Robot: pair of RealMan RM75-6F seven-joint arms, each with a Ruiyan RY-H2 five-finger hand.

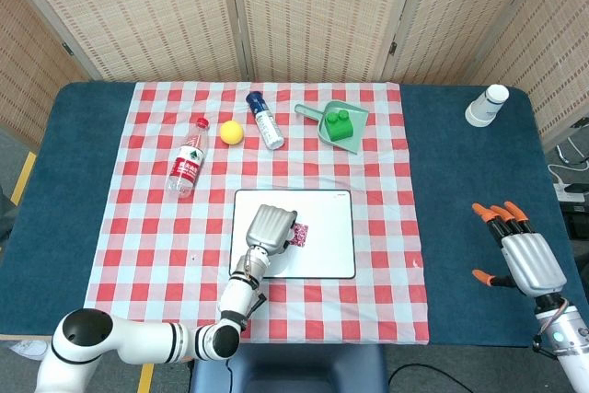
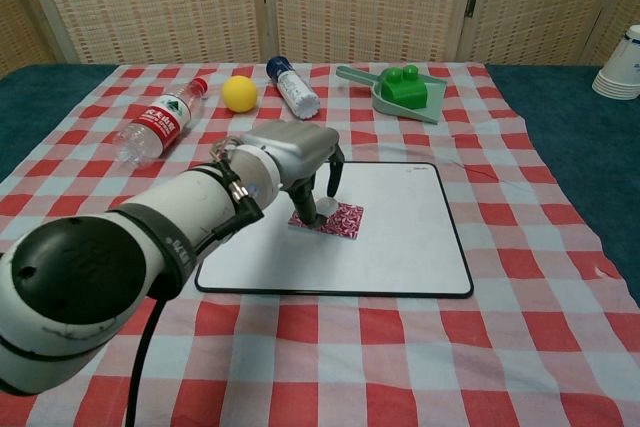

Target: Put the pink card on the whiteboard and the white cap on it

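Left hand [image 2: 300,152] holds the white cap [image 2: 311,219] in downward-curled fingers over the pink card [image 2: 340,219] on the whiteboard [image 2: 420,237]. Right hand [image 1: 526,255] (fingers spread) holds nothing.

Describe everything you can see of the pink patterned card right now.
The pink patterned card is a thin, flat rectangle, seemingly glossy, with a mottled pink-and-white print. It lies flat near the middle of the white black-rimmed whiteboard, turned slightly askew to the board's edges. The left hand is over its left end, fingers pointing down, hiding that part in both views. Whether the fingers touch the card cannot be told. The small white cap sits at the fingertips.
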